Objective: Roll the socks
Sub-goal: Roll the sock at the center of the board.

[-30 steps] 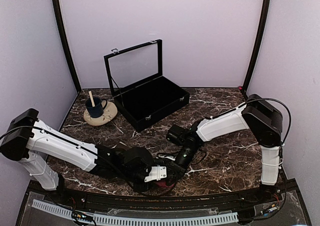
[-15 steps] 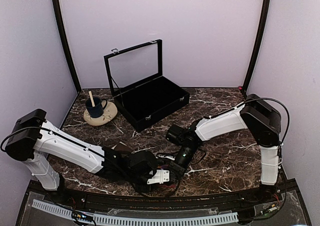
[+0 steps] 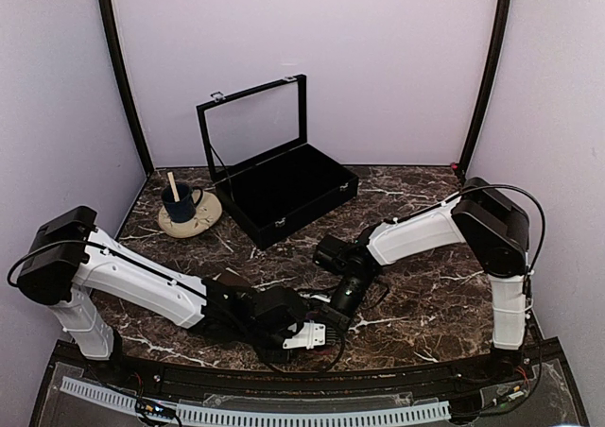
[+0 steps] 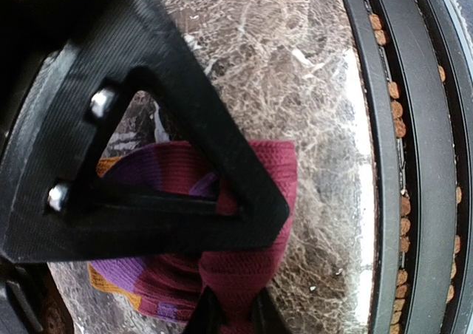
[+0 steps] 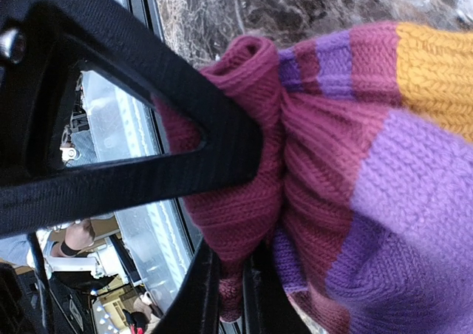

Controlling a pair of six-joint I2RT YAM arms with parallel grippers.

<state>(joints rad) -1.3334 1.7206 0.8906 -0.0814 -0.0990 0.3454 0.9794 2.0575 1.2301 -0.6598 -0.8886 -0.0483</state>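
The left gripper (image 4: 247, 264) is clenched on the sock (image 4: 262, 168). Dark pink cloth is bunched up between its two black fingers. The right gripper (image 5: 236, 216) is pinching the same sock, with a thick fold squeezed tight between its fingers.

The sock is knitted. It is mostly dark pink, with purple and orange stripes. It lies in a soft heap on the table (image 3: 425, 295), and both grippers hold it at once. I can only see this one sock.

From above, the two grippers meet at about 6 o'clock on the table, close to the near edge. They cover the sock there, so it is hard to see in that view. The left arm reaches in low from 9 o'clock. The right arm reaches in from 3 o'clock.

A black case (image 3: 284, 196) with its lid standing open sits well apart at about 12 o'clock. A dark blue cup (image 3: 178, 203) stands on a beige saucer (image 3: 194, 221) at about 10 o'clock.
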